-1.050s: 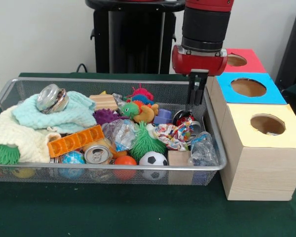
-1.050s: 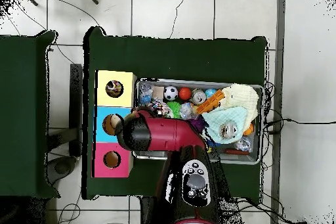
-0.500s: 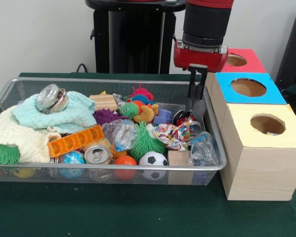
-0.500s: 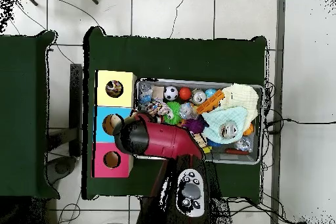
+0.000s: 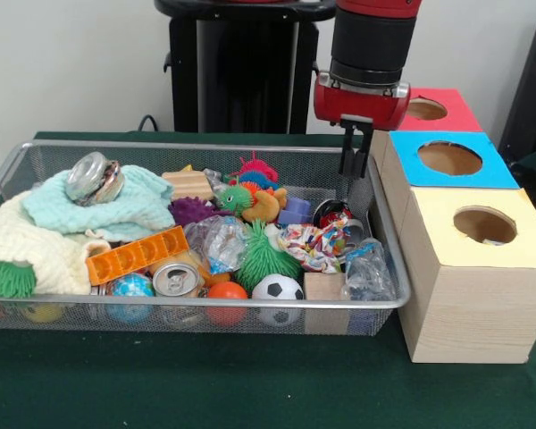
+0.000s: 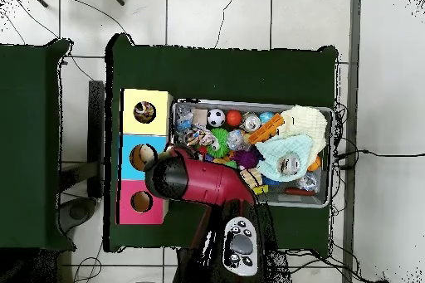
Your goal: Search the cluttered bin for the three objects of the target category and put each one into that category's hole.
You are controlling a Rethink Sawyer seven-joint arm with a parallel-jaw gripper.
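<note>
The pincer [image 5: 353, 150] hangs in the upper right of the front pic, over the bin's right end, by the back rim. Its two black fingers [image 5: 347, 154] sit close together w/ nothing between them. It is above the toys, not touching any.

Right under it: a dark round toy [image 5: 332, 213] and a colorful rope knot [image 5: 316, 244]. Left of those, a spiky green ball [image 5: 264, 256]. Along the front rim: a soccer ball [image 5: 278, 289], an orange ball [image 5: 226, 292], a soda can [image 5: 176, 278] and a wood block [image 5: 324, 288]. Left half of the bin [image 5: 205, 310] is filled w/ a mint cloth [image 5: 107, 211], a cream cloth [image 5: 31, 246] and an orange tray [image 5: 137, 255]. Stuff is packed tight; little bare mesh shows.

Right of the bin, touching its side, stand three boxes in a row on the green worktop [image 5: 250, 384]: yellow box [image 5: 482, 273] nearest, blue box [image 5: 447, 161] in the middle, red box [image 5: 433, 109] at back. Each has a round hole on top. The worktop in front of the bin is free.

In the overhead pic the red arm [image 6: 199, 182] covers the bin's lower left corner and reaches twd the blue box [image 6: 143, 157].
</note>
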